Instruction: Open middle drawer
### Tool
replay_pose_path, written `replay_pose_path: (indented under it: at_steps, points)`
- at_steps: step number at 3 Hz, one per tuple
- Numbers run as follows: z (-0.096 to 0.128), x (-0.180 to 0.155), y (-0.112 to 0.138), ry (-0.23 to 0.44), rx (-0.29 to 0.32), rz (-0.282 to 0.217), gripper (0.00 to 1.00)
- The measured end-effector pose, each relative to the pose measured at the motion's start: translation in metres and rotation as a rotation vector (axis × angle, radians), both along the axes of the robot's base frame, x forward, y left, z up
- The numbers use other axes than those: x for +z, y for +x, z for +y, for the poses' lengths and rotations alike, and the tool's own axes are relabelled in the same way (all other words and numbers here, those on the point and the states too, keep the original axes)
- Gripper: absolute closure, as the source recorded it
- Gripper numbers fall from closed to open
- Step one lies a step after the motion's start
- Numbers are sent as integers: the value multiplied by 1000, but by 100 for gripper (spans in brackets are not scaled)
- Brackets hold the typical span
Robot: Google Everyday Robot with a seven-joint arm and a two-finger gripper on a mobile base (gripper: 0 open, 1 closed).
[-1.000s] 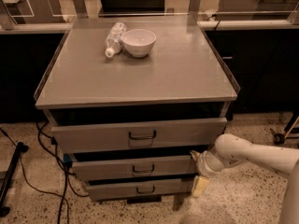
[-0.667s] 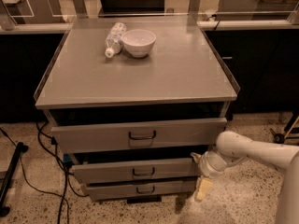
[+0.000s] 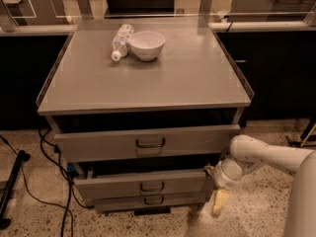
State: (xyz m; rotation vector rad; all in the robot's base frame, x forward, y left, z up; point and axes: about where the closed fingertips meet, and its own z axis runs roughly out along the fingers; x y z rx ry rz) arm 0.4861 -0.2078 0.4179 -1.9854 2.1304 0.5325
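The grey metal cabinet has three drawers. The middle drawer (image 3: 143,184) has a shallow flat front with a small dark loop handle (image 3: 152,186). It stands pulled out a little, past the bottom drawer (image 3: 148,200) below it. My gripper (image 3: 216,185) is at the right end of the middle drawer's front, low beside the cabinet's right front corner. The white arm (image 3: 266,157) reaches in from the right. The top drawer (image 3: 148,143), taller and wider, is also partly out.
On the cabinet top (image 3: 148,78) lie a white bowl (image 3: 146,44) and a plastic bottle (image 3: 121,41) on its side. Black cables (image 3: 49,147) and a stand base (image 3: 12,181) are on the speckled floor at the left. Dark counters stand behind on both sides.
The middle drawer has slid out towards me, covering more of the bottom drawer. My gripper has moved with its right end, slightly down and towards me.
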Motion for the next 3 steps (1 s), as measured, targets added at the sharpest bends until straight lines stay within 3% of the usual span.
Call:
replay_pose_path:
  at_steps: [1,3]
  points:
    - [-5,4,-10,-12,15,51,0]
    - [-8,6,-22,0,21,84,0]
